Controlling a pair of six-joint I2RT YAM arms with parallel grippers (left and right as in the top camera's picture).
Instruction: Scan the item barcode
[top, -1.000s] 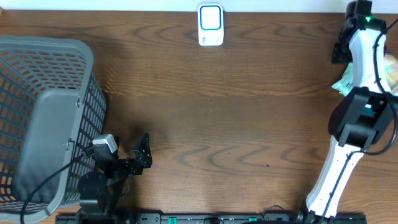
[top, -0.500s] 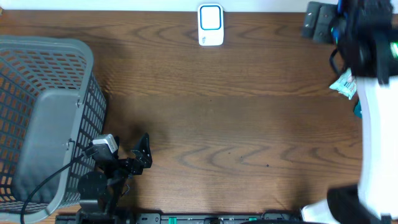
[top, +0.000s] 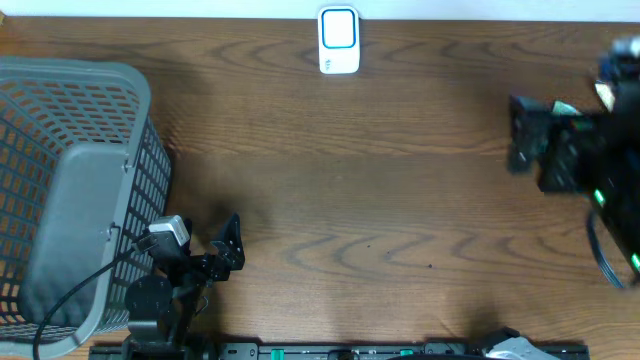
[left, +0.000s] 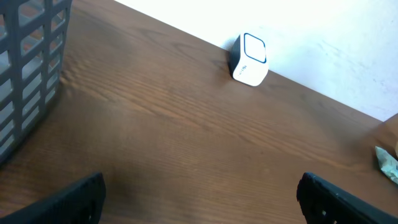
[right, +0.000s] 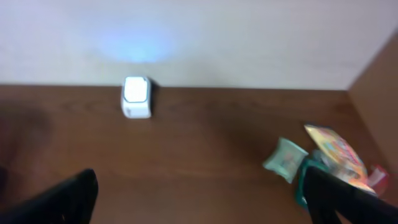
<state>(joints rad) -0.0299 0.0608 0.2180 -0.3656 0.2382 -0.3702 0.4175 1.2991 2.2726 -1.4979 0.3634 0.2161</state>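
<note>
The white barcode scanner (top: 339, 40) with a blue-framed window stands at the table's back edge; the left wrist view also shows the scanner (left: 250, 51), as does the right wrist view (right: 136, 96). Small packaged items lie at the far right: a mint-green packet (right: 286, 158) and a colourful packet (right: 336, 154). In the overhead view my right arm hides them. My right gripper (top: 521, 135) hovers blurred over the right side, open and empty, left of the packets (right: 205, 200). My left gripper (top: 231, 244) rests open near the front left, its jaws (left: 202, 200) empty.
A grey mesh basket (top: 75, 190) fills the left side, and its wall (left: 28, 68) shows in the left wrist view. A pale wall runs behind the table's back edge. A corner of the mint packet (left: 388, 163) shows at the right.
My right arm has risen high above the right side and turned, now covering the packets from above. The left arm has not moved.
</note>
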